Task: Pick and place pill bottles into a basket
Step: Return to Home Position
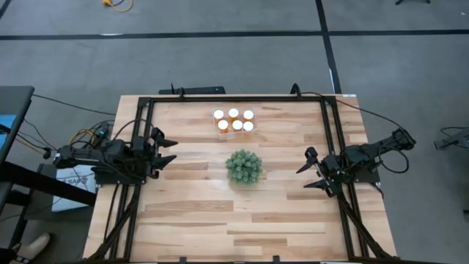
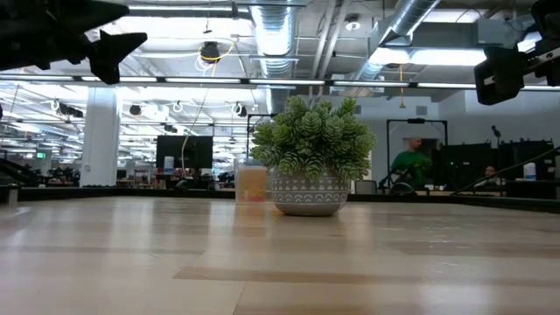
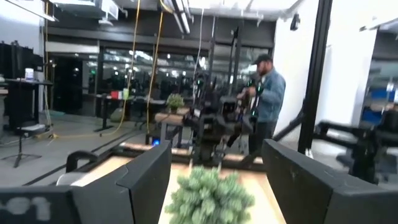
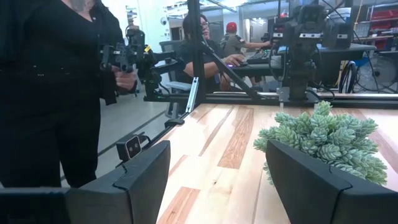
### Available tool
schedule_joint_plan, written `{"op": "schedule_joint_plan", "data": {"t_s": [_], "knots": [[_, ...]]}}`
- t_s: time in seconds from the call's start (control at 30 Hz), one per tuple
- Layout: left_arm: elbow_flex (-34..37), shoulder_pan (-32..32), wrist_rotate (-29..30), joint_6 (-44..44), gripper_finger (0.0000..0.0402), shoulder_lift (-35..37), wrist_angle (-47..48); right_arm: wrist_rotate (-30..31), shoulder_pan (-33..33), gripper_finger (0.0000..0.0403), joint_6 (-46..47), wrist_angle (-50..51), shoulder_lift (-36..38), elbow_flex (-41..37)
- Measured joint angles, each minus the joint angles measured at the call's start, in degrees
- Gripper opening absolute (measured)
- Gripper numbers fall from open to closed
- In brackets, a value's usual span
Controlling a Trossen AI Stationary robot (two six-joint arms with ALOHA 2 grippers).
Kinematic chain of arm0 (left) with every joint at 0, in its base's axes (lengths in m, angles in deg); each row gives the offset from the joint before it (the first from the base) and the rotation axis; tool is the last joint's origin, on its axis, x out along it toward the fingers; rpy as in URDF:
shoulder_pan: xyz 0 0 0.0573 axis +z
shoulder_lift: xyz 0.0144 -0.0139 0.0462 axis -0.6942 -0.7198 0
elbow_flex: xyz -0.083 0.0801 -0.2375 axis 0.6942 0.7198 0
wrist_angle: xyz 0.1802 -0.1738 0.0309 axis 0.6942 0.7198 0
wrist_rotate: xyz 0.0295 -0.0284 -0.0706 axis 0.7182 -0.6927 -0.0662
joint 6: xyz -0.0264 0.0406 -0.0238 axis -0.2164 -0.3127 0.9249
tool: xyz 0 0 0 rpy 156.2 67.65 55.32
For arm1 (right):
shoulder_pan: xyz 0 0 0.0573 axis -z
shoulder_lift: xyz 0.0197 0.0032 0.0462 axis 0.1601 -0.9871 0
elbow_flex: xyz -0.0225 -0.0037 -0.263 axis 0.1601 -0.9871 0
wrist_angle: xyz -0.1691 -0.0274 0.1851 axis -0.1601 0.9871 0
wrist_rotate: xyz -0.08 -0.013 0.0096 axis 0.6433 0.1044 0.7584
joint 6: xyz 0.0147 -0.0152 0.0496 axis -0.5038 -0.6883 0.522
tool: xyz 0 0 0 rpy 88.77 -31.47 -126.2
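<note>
Several orange pill bottles with white caps stand close together at the far middle of the table; a clear basket surrounds them. In the low view one orange bottle shows behind the plant. My left gripper is open and empty at the table's left side, above the table. My right gripper is open and empty at the table's right side. Both point toward the green plant.
A green spiky plant in a grey patterned pot stands at the table's middle, between the two grippers. A black metal frame runs around the table. People stand in the room beyond the table.
</note>
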Motion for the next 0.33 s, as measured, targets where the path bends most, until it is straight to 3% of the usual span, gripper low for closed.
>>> {"op": "schedule_joint_plan", "data": {"t_s": [0.33], "knots": [[0.1,0.0,-7.4,-2.8,0.024,0.0,8.5,0.0,0.0,0.026,0.0,0.0,0.0,0.0]]}}
